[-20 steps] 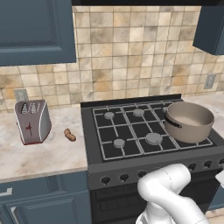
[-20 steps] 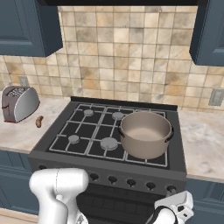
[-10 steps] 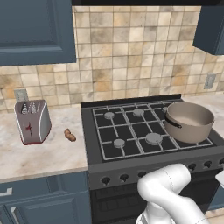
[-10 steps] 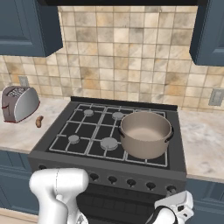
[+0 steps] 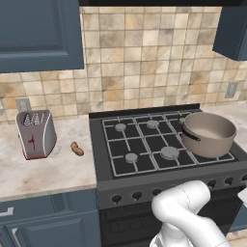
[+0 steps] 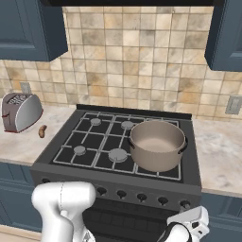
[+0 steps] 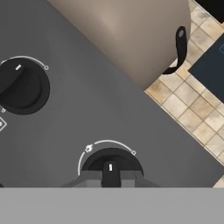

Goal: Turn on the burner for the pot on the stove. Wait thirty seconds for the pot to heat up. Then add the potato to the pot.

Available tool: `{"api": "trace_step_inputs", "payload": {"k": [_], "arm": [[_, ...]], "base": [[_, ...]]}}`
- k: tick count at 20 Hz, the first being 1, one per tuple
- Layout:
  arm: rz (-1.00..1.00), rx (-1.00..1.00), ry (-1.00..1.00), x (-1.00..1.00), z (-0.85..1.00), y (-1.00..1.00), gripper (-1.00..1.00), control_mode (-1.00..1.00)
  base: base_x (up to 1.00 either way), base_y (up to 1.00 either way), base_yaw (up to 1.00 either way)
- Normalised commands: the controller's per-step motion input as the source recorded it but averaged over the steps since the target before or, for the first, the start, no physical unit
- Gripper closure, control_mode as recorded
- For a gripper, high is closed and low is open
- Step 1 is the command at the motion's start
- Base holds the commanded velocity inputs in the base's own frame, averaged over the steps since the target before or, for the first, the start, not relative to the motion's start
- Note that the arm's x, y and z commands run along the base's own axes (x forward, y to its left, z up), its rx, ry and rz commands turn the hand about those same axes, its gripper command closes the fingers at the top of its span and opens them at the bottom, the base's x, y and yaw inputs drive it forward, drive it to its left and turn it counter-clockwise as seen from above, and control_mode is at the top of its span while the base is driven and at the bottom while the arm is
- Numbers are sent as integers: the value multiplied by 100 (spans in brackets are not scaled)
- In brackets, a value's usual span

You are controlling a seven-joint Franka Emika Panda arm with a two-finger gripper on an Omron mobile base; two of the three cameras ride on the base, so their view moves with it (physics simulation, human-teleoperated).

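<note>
I find no brand name or readable writing on the stove [image 5: 144, 149] — the knobs [image 7: 24, 85] carry only a small white pointer line, and the panel around them has a thin white arc with a flame symbol and a small diamond mark, and the silver toaster [image 5: 34, 133] has just a red mark on its side. My gripper [image 7: 111, 178] is closed on the right-end knob [image 7: 110, 164] of the front panel, its dark tips pressed against the knob's ridge.

The pot [image 6: 157, 144] sits on the front right burner from my side, its dark handle [image 5: 190, 134] pointing toward the middle of the grates. I see no flame under it. The potato [image 5: 76, 149] lies on the counter [image 5: 48, 169] between the toaster and the stove's left edge, apart from both.

The counter is pale mottled stone on both sides of the range. Behind runs a beige and tan tiled wall with outlets [image 6: 233, 105], and dark blue cabinets [image 5: 38, 34] hang above and stand below.
</note>
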Motion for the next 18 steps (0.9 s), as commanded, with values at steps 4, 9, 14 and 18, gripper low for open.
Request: {"api": "trace_step_inputs", "payload": {"k": [4, 9, 14, 18], "arm": [[0, 0, 0, 0, 0, 0, 100, -100], [0, 0, 0, 0, 0, 0, 100, -100], [0, 0, 0, 0, 0, 0, 100, -100], [0, 0, 0, 0, 0, 0, 100, -100]], "base": [[0, 0, 0], [0, 0, 0], [0, 0, 0], [0, 0, 0]]}}
